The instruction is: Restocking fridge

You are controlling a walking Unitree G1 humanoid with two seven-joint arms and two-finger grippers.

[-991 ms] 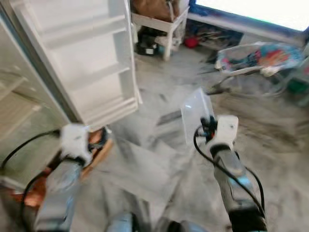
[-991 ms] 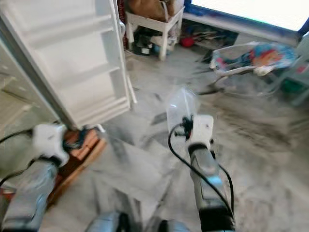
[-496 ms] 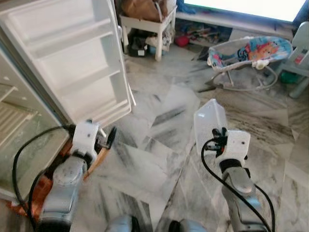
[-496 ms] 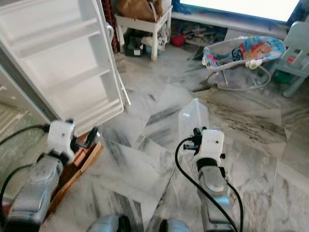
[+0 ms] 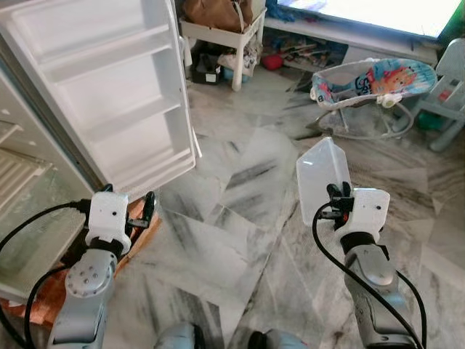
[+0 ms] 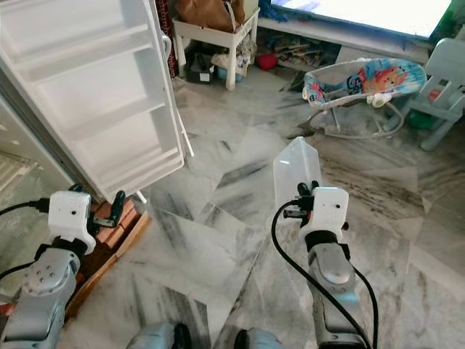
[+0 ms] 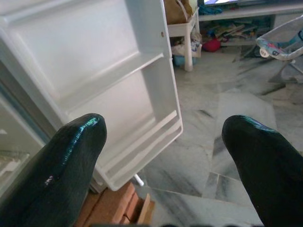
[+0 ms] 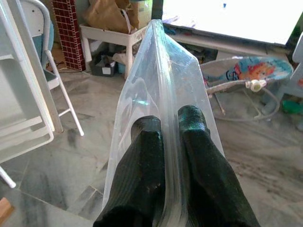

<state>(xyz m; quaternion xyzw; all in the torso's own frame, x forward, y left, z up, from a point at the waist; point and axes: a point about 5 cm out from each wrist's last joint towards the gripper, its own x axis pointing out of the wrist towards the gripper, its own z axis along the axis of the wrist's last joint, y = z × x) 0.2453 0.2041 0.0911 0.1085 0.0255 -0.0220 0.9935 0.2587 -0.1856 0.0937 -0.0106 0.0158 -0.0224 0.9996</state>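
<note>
A: What do we have in the right gripper [image 8: 169, 142]?

B: Its two fingers [image 8: 142, 161] are pressed together on the clear plastic bin [image 5: 323, 174]; the bin stands upright above the wrist, right of centre in the left eye view, its edge pinched between the pads.

A: And our left gripper [image 7: 163, 142]?

B: Spread wide and holding nothing; we see it low at the left of the head views, above the wooden blocks [image 5: 138, 222] beside the fridge's base.

A: What room do we have around us?

B: The fridge door [image 5: 109, 87] hangs open in the upper left, its shelves bare; its lower corner sits just above the left gripper; the fridge interior [image 5: 22, 182] runs along the far left edge. The marble floor [image 5: 232, 218] lies open through the middle; a white table [image 5: 221, 36] stands at the top centre and a baby bouncer [image 5: 370, 80] at the upper right, both well apart from the arms.

A: So the bin against the fridge?

B: Well to the right of the door, with open floor between them.
</note>
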